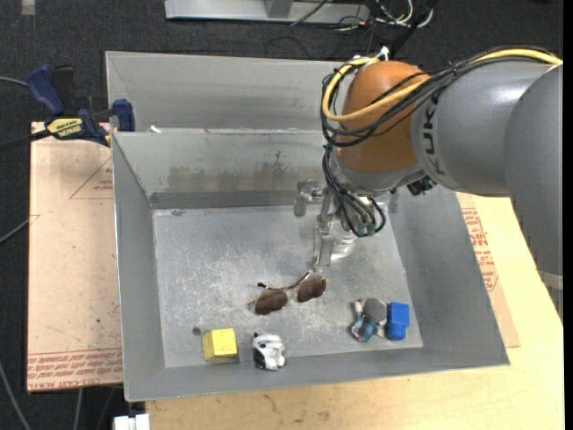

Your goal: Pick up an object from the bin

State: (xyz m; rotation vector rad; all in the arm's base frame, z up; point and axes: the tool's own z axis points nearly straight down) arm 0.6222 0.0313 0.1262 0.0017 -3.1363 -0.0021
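Right now your arm (501, 141) comes in from the right of the view and bends down into the bin (134, 240). Its thick grey link lies across the upper right corner. The orange cover (380, 115) at the wrist sits above the bin's far right part, with yellow and black cables (333, 88) looped round it. Below the cover the gripper (319, 262) hangs nearly straight down, leaning a little to the left, its tip low over the middle of the bin floor.

You cannot tell from this view whether the claw is released or clenched. Nothing can be seen held in it.

Just below the tip lies a pair of sunglasses (288, 296) with brown lenses, resting flat on the floor a little in front of the bin's centre. Their long axis runs from lower left to upper right, only slightly off level. The right lens is the end nearest the gripper, and it looks to be right at the tip. You cannot tell whether the two touch.

Near the front wall, well apart from the gripper, you have:
- a yellow block (219, 344) to the left
- a small white and black thing (267, 351) just beside it
- a blue block (397, 321) to the right, touching a small grey thing (365, 319)
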